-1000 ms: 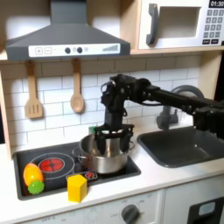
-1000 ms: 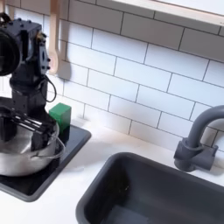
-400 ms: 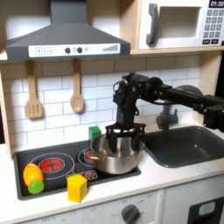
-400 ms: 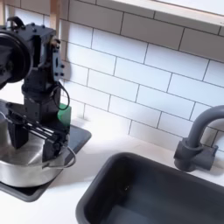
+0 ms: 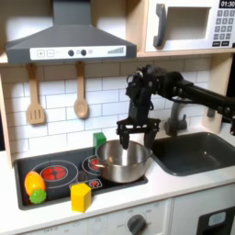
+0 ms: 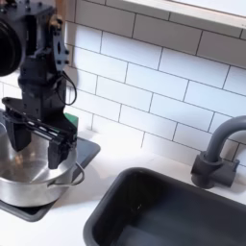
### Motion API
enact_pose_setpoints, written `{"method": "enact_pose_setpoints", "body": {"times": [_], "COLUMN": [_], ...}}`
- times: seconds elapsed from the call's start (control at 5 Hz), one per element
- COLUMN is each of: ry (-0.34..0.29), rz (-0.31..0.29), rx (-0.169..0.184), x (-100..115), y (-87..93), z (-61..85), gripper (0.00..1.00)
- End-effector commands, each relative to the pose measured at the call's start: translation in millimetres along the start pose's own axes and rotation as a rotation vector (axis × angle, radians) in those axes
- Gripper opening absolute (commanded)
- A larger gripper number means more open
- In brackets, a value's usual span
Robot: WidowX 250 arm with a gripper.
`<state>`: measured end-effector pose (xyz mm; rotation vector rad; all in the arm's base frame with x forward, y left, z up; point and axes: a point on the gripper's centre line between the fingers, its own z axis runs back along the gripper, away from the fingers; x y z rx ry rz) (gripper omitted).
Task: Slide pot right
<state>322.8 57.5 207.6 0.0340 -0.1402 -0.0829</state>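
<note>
The shiny silver pot (image 5: 122, 162) sits on the black stove top (image 5: 57, 171), over its right part in the first exterior view. My gripper (image 5: 135, 139) hangs just above the pot's back rim with its fingers spread wide and nothing between them. In the second exterior view the pot (image 6: 33, 183) lies at the lower left, and the gripper (image 6: 38, 150) stands open over it, its two fingers (image 6: 59, 154) pointing down toward the rim. I cannot tell whether the fingertips touch the pot.
A yellow block (image 5: 81, 195) stands on the counter in front of the stove, and an orange and green toy food (image 5: 35, 184) lies on the stove's front left. A green block (image 5: 99, 139) stands behind the pot. The sink (image 5: 197, 151) and faucet (image 6: 217, 154) lie to the right in both exterior views.
The pot has slid toward the first exterior view's right, to the stove's right edge. My gripper moved right with it, then rose above the rim with its fingers still wide apart.
</note>
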Motion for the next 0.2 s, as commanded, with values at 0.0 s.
{"method": "enact_pose_setpoints", "body": {"times": [0.0], "ry": [0.001], "rz": [0.002], "rx": [0.0], "x": [-0.5], "y": [-0.1], "z": [0.5], "gripper": [1.0]}}
